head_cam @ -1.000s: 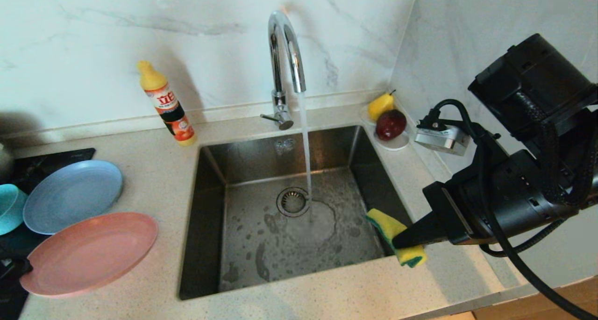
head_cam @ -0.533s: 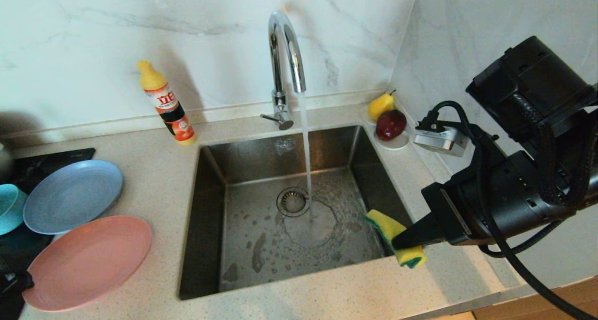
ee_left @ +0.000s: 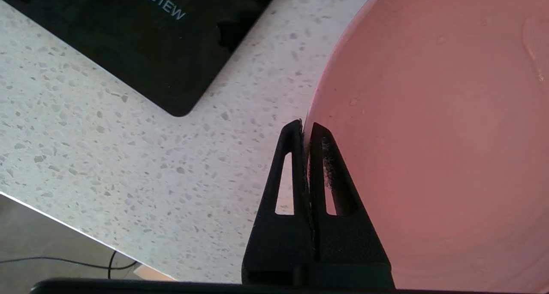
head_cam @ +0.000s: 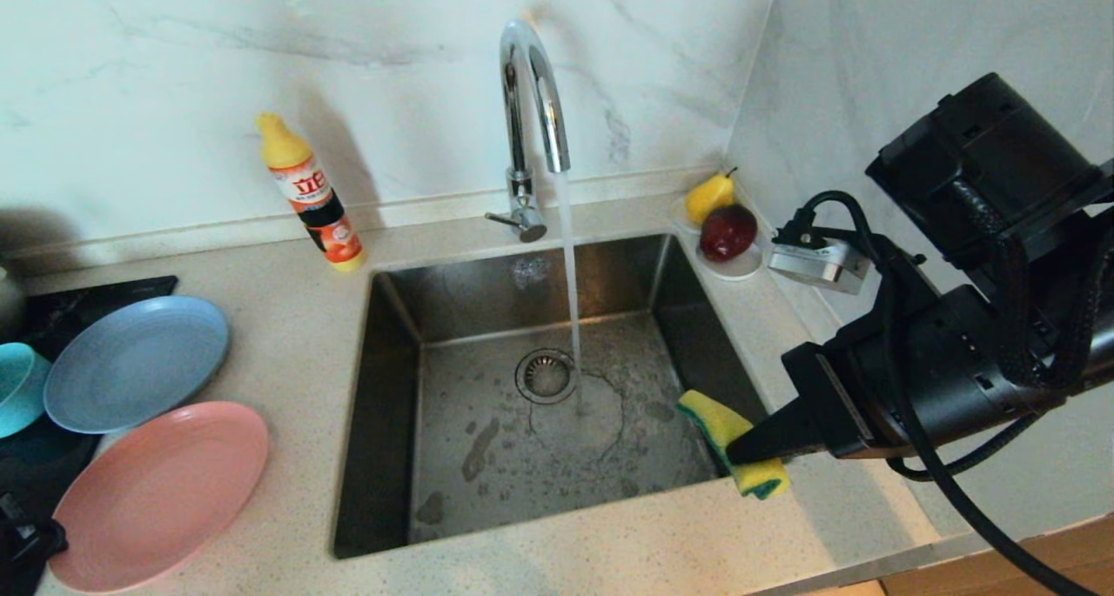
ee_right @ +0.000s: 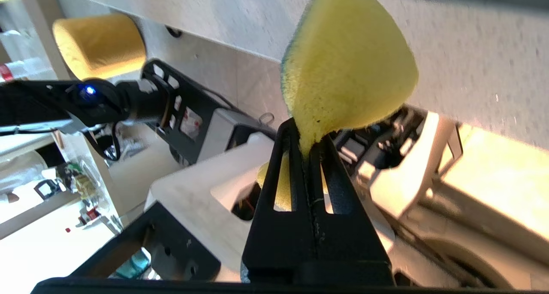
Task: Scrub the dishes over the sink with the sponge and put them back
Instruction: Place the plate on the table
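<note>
Fingers [ee_left: 319,156] of the left gripper [ee_left: 305,128] pinch only the pink plate [ee_left: 429,135] rim; it could slip. Right gripper [ee_right: 305,135] squeezes the sponge [ee_right: 347,62].

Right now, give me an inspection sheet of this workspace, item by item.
Surface: speckled countertop; sink wet, tap running.
Job's things: pink plate, grey-blue plate and teal bowl left of the sink; sponge at the sink's right edge.
Clutter: detergent bottle; saucer bearing a pear and a red fruit.
Grippers: left gripper shut on the pink plate's rim; right gripper shut on the sponge.
Cables: black cable on the right arm.
Surroundings: marble wall; black stovetop.
</note>
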`<state>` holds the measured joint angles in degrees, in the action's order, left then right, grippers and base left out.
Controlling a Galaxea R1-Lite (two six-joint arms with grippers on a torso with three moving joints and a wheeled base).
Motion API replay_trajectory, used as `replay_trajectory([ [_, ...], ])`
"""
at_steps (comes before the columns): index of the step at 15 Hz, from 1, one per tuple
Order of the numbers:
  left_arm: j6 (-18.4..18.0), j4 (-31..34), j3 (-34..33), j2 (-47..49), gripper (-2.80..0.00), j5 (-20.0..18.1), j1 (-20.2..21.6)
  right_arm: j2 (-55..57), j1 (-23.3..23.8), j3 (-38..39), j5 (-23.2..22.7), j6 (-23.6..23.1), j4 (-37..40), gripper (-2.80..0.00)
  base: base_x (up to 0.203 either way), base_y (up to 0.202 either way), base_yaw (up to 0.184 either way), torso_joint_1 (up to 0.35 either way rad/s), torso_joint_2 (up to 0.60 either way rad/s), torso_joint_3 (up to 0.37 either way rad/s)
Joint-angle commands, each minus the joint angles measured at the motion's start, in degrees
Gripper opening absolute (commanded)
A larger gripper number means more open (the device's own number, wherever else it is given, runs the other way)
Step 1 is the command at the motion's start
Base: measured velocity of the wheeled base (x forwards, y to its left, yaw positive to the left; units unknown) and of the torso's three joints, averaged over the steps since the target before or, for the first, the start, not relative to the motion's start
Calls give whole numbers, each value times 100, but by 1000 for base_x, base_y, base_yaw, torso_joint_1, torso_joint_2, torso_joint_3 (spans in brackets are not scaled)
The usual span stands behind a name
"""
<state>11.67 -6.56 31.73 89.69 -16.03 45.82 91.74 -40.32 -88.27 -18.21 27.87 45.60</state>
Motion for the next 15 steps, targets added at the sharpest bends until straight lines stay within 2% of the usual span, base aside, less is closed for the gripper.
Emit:
replay_trajectory([
  [1, -65, -3, -5, 191, -280, -5, 61, -16, -2, 137, -16, 23, -206, -280, 0, 0, 0, 0, 0, 0],
  [5, -78, -3, 18, 198, -280, -5, 76, -40, -2, 126, -16, 26, -236, -280, 0, 0, 0, 0, 0, 0],
  [6, -59, -3, 45, 198, 0, -14, 76, -51, -2, 135, -16, 26, -235, -280, 0, 0, 0, 0, 0, 0],
  [11, 27, 89, 250, -1, 0, -127, 73, -87, -2, 118, -24, 26, -236, -280, 0, 0, 0, 0, 0, 0],
  [15, 52, 368, 887, -421, 0, -221, -85, -112, -2, 56, -16, 43, -236, -280, 0, 0, 0, 0, 0, 0],
])
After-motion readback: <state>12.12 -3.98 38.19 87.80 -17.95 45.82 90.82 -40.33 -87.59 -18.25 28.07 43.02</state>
